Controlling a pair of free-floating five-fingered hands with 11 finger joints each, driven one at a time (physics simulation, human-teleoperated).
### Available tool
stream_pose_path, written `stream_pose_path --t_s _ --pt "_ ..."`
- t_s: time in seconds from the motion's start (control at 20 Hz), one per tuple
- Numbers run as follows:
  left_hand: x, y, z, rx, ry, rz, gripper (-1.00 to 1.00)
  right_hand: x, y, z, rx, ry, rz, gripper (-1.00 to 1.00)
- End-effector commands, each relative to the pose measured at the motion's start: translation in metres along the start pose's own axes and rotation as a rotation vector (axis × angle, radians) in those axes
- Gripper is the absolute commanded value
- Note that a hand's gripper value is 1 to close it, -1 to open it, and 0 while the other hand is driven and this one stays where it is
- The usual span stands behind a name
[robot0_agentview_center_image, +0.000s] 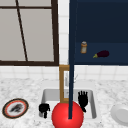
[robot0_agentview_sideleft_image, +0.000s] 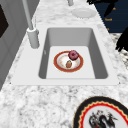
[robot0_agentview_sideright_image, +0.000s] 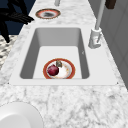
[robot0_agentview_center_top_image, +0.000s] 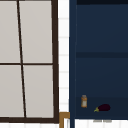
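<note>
Where the front view is nearest the camera, a red sphere (robot0_agentview_center_image: 67, 116) is noted low at centre. The left robot hand (robot0_agentview_center_image: 44, 109) is seen at its 9 o'clock, clenched and grasping nothing. The right robot hand (robot0_agentview_center_image: 83, 99) is seen at 1 o'clock, released, with fingers straight and spread. Both are held in the air in front of the sink (robot0_agentview_sideleft_image: 100, 55), touching nothing.

A red-rimmed plate (robot0_agentview_sideleft_image: 68, 61) is laid flat on the basin floor. A dark red fruit (robot0_agentview_sideleft_image: 73, 54) and a brown morsel (robot0_agentview_sideleft_image: 68, 64) rest on it, probably kept from rolling by the rim.

On the marbled table (robot0_agentview_sideleft_image: 37, 105), a patterned plate (robot0_agentview_center_image: 15, 108) is recorded at 9 o'clock of the sink and a white plate (robot0_agentview_center_image: 121, 113) at 3 o'clock. The faucet (robot0_agentview_sideleft_image: 32, 37) is set at the back.

Beyond, a window (robot0_agentview_center_image: 27, 32) and an open blue cabinet (robot0_agentview_center_image: 105, 25) are noted. A bottle (robot0_agentview_center_image: 83, 47) and an eggplant (robot0_agentview_center_image: 102, 54) are shelved in the cabinet.
</note>
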Motion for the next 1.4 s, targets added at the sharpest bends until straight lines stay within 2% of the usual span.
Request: stream_pose_path --t_s 0.0,0.1,0.2,0.3,0.45,0.6,1.35 --pt "0.0 0.0 0.0 0.0 0.0 0.0 0.0 0.0 0.0 0.0 0.003 -0.001 0.0 -1.0" --pt "0.0 0.0 0.0 0.0 0.0 0.0 0.0 -0.012 0.0 0.0 -0.006 -0.01 -0.009 -1.0" --pt "0.0 0.0 0.0 0.0 0.0 0.0 0.0 -0.015 -0.012 0.001 0.003 -0.061 -0.025 -1.0" --pt "0.0 0.0 0.0 0.0 0.0 0.0 0.0 -0.022 -0.03 0.006 0.004 -0.042 -0.037 -1.0" --pt "0.0 0.0 0.0 0.0 0.0 0.0 0.0 -0.027 -0.044 0.014 0.024 -0.051 -0.029 -1.0" --pt "0.0 0.0 0.0 0.0 0.0 0.0 0.0 -0.034 -0.061 0.034 0.019 -0.048 -0.013 -1.0" --pt "0.0 0.0 0.0 0.0 0.0 0.0 0.0 -0.068 -0.15 0.114 0.015 -0.048 -0.009 -1.0"
